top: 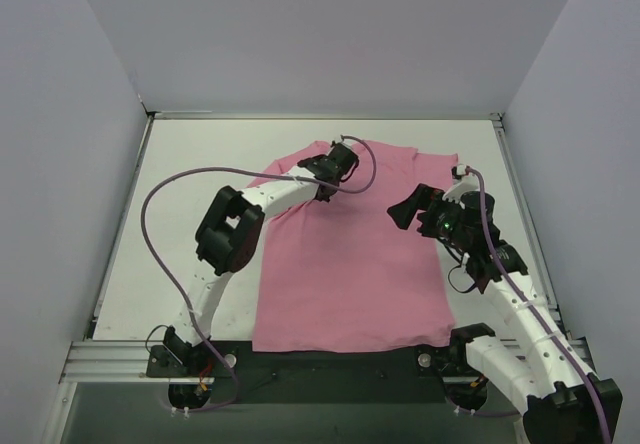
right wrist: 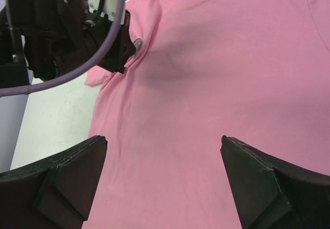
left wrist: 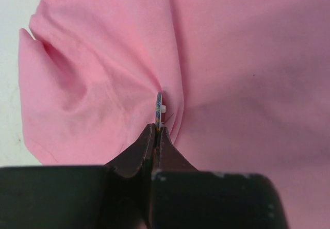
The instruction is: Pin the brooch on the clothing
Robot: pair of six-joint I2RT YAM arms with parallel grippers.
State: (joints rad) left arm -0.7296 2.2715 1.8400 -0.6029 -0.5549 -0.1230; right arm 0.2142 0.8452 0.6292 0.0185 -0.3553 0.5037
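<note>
Left gripper (left wrist: 156, 130) is pinched tight on the brooch (left wrist: 159, 105), which sits edge-on, sticking straight out past its tips, right against a fold of the shirt (left wrist: 247, 84) near the sleeve. Right gripper (right wrist: 162, 149) hangs wide open, well apart, so left's nearer.

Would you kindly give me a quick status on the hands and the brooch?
Left hand shut on brooch, edge-on at the puckered T-shirt. Right hand open, over it. Nothing blocking.

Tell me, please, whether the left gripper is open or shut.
Shut on the brooch: in the left wrist view the fingertips of the left gripper meet, pinching the disc edge-on, upright over the pink T-shirt.
</note>
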